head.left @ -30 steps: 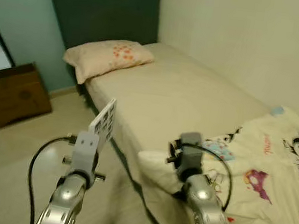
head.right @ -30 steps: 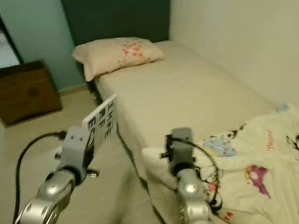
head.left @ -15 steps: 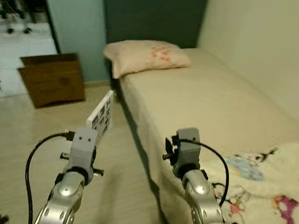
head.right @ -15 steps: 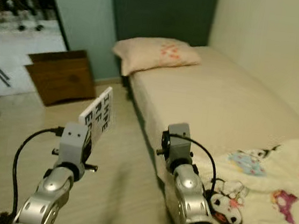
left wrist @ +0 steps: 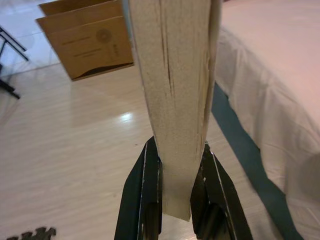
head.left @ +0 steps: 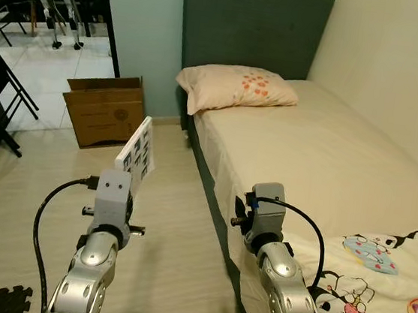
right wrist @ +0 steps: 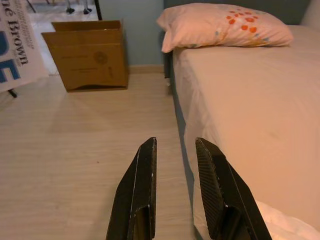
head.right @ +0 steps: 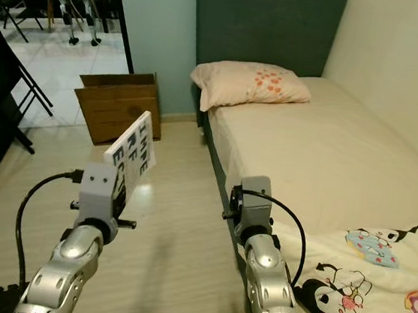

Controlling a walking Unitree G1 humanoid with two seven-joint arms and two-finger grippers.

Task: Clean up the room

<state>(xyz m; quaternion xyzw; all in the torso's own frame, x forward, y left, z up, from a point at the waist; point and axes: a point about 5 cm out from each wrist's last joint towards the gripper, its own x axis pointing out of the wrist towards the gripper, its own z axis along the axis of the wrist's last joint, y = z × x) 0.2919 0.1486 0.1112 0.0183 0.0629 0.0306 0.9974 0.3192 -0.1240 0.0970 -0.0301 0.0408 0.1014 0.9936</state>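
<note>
Bed [head.left: 330,155] with a pink pillow [head.left: 236,88] at its head sits by the wall in the eye views. Left of the bed, the left gripper [head.right: 119,180] holds up a book [head.right: 133,155], its fingers hidden behind the wrist block. A box [head.left: 108,111] stands on the floor past the book. A cartoon blanket [head.left: 374,296] on the bed is cut off.

Left wrist view: both fingers [left wrist: 147,190] pinch the book's [left wrist: 172,90] edge.

Right wrist view: the right gripper [right wrist: 175,165] hangs beside the bed [right wrist: 250,100], fingers a little apart, holding nothing.
</note>
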